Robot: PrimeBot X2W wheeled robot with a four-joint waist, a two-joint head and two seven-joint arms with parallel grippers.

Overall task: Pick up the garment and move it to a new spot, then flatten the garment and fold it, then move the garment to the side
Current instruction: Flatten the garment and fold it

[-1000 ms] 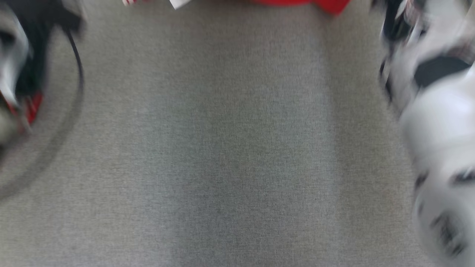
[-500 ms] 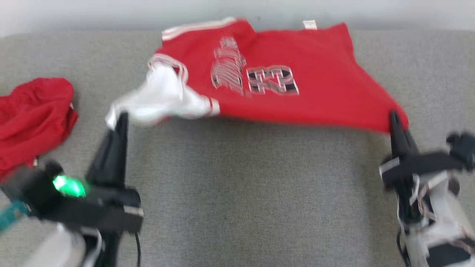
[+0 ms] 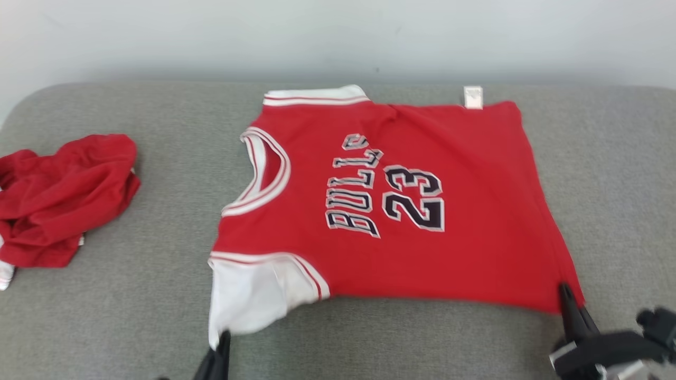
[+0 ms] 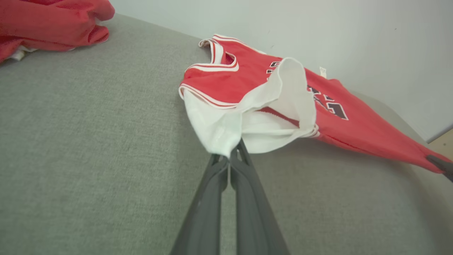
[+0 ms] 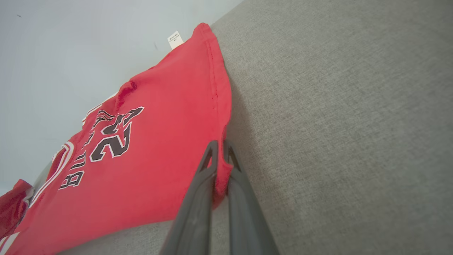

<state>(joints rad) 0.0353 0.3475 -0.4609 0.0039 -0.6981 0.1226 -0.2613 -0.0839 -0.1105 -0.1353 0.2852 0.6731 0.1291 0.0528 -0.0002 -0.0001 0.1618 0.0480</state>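
Note:
The garment (image 3: 401, 211) is a red jersey with white sleeves, lettered BULLS 23, spread face up on the grey cushion, neck to the left. My left gripper (image 3: 224, 338) is shut on the near white sleeve (image 4: 226, 134), whose cloth bunches over the tips. My right gripper (image 3: 566, 290) is shut on the near red hem corner (image 5: 221, 166), drawing that corner taut. In the left wrist view the right gripper's tip (image 4: 439, 164) shows at the jersey's near hem corner. A white tag (image 3: 472, 97) sticks out at the far hem.
A second red garment (image 3: 58, 200) lies crumpled at the cushion's left end. The grey cushion (image 3: 132, 295) has a rounded far-left corner and bare fabric in front of the jersey. A pale wall (image 3: 338, 37) rises right behind it.
The head camera has tilted up and steadied, so the whole jersey shows. The jersey has been drawn toward me and lies flatter; both grippers stay shut on it.

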